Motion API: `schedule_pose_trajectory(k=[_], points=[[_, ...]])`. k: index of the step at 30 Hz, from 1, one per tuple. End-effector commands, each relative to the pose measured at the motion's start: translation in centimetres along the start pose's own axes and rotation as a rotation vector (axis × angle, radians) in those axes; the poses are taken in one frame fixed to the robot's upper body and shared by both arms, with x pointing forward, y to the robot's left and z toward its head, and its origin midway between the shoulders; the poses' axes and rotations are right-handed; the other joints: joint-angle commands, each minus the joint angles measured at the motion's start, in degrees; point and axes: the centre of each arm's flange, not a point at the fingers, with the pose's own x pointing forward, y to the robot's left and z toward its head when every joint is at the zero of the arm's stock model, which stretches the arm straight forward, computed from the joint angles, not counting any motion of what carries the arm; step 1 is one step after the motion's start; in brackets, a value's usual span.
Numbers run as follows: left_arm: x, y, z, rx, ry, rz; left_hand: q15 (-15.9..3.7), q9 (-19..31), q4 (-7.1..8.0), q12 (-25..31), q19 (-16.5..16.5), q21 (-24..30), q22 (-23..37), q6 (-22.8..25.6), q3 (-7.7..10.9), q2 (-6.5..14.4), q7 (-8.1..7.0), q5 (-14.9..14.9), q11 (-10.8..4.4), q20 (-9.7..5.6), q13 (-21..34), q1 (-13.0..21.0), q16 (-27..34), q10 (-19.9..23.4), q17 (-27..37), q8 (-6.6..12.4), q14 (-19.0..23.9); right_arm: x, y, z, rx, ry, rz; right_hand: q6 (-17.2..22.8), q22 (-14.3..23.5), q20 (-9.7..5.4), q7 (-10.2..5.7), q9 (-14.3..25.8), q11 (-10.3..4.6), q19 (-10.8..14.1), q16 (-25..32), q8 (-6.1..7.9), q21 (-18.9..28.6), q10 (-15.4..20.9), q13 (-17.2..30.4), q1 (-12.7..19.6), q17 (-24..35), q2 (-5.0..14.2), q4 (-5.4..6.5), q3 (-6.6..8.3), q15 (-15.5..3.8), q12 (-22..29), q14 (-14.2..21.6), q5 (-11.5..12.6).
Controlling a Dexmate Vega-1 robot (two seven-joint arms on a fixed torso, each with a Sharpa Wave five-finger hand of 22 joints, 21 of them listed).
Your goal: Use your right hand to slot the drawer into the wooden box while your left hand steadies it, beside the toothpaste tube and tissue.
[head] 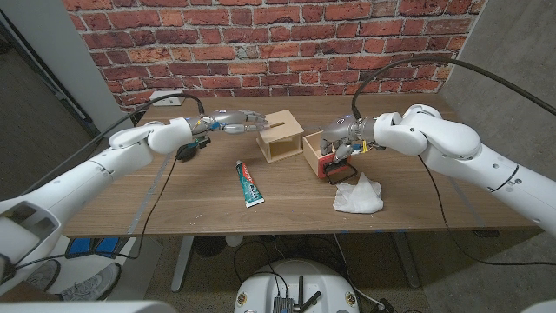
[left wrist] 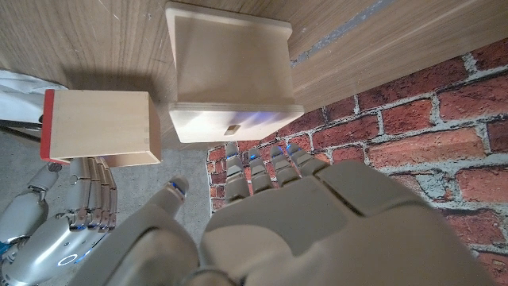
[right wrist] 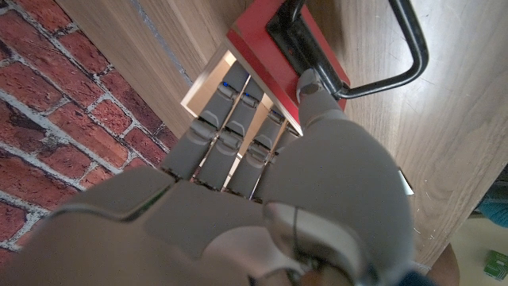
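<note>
The pale wooden box [head: 280, 136] stands mid-table, also seen as the box [left wrist: 230, 71]. My left hand [head: 233, 122] reaches toward its left side with fingers stretched out; the fingertips [left wrist: 262, 155] are at the box's edge and hold nothing. The drawer [head: 323, 159], with a red front [right wrist: 290, 56] and a black handle [right wrist: 397, 48], is held above the table just right of the box, apart from it. My right hand [head: 344, 139] grips its front wall, fingers inside the drawer [left wrist: 99, 127], thumb on the red face. The toothpaste tube [head: 250, 183] and the white tissue [head: 359, 196] lie nearer the front edge.
A white power strip [head: 165, 98] and black cables [head: 165, 174] lie at the table's back left. The brick wall [head: 287, 43] stands close behind the table. A small dark object [head: 187, 149] sits under my left wrist.
</note>
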Motion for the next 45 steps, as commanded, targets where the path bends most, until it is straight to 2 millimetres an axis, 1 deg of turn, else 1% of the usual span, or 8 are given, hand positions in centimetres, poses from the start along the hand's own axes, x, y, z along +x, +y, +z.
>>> schedule_pose_trajectory(k=[1,10,22,24,28,32,45], points=[[0.4,0.0,-0.2,0.001,-0.008,-0.003,-5.80,0.0,0.26,0.2,0.2,0.5,0.0,0.4,0.17,4.3,-0.20,0.3,-0.09,-9.86,-0.1,-0.1,0.3,0.6,-0.1,0.47,0.6,0.7,-0.4,1.0,0.015,-0.034,-0.012,4.5,0.1,-4.65,0.50,0.4,-0.07,0.5,-0.1,0.33,0.2,0.4,0.3,-1.2,0.3,1.33,0.55,0.73,-3.64,0.4,0.4,0.2],[0.5,-0.4,-0.2,-0.008,-0.003,-0.008,-5.63,0.0,0.20,0.1,0.3,0.5,0.0,0.4,0.06,4.3,-0.26,0.3,-0.05,-9.92,-0.1,0.0,0.3,0.6,-0.1,0.30,0.9,1.1,-0.5,1.6,0.026,-0.051,-0.019,4.6,0.1,-4.63,0.57,0.4,-0.06,0.5,-0.1,0.28,0.3,0.5,0.3,-1.2,0.4,1.36,0.54,0.78,-3.66,0.4,0.4,0.2],[0.3,-1.2,-0.1,-0.009,0.003,-0.028,-5.66,0.0,-0.02,0.2,0.4,0.6,0.0,-0.5,-0.08,4.3,-0.67,0.3,-0.24,-9.80,-0.1,0.2,0.4,1.2,-0.2,-0.12,1.8,1.4,-0.8,1.9,0.030,-0.057,-0.035,4.6,0.1,-4.63,0.62,0.4,-0.03,0.5,-0.1,0.14,0.3,0.4,0.4,-1.2,0.5,1.43,0.46,0.89,-3.67,0.3,0.5,0.2],[0.2,-1.3,-0.1,-0.006,0.004,-0.030,-5.67,0.0,-0.08,0.2,0.5,0.6,0.0,-0.5,-0.09,4.3,-0.74,0.3,-0.03,-9.75,-0.1,0.3,0.5,1.5,-0.2,-0.16,2.2,1.5,-0.8,1.9,0.035,-0.060,-0.036,4.6,0.1,-4.63,0.74,0.4,-0.05,0.5,-0.2,0.14,0.4,0.4,0.4,-1.2,0.5,1.45,0.43,0.93,-3.70,0.3,0.5,0.2],[0.2,-1.5,-0.1,-0.001,0.002,-0.039,-5.90,0.0,-0.26,0.5,0.9,0.7,-0.1,-0.4,-0.09,4.3,-0.66,0.4,0.13,-9.69,-0.1,0.4,0.6,2.6,-0.3,-0.12,3.2,1.6,-0.9,2.0,0.037,-0.062,-0.034,4.4,0.1,-4.61,0.77,0.4,-0.05,0.5,-0.2,0.01,0.4,0.4,0.4,-1.3,0.6,1.29,0.41,0.86,-3.62,0.3,0.5,0.2],[0.1,-1.6,-0.1,-0.004,0.008,-0.049,-5.97,0.0,-0.32,0.4,1.0,0.7,-0.1,-0.4,-0.09,4.3,-0.57,0.4,0.13,-9.69,-0.1,0.5,0.6,2.7,-0.3,-0.12,3.3,1.7,-1.1,2.2,0.039,-0.064,-0.035,4.6,0.1,-4.60,0.61,0.4,-0.05,0.6,-0.3,0.02,0.4,0.4,0.4,-1.4,0.6,1.28,0.45,0.87,-3.60,0.3,0.5,0.2],[0.0,-1.7,-0.2,-0.008,0.011,-0.058,-5.89,0.0,-0.64,0.3,1.4,0.8,-0.1,-0.3,0.00,4.3,-0.43,0.4,-0.24,-9.76,-0.1,0.7,0.5,3.1,-0.3,-0.07,3.9,2.3,-1.2,2.9,0.048,-0.079,-0.043,4.4,0.1,-4.61,0.90,0.4,-0.01,0.6,-0.4,-0.21,0.5,0.3,0.5,-1.7,0.7,1.13,0.48,0.82,-3.64,0.2,0.4,0.2]])
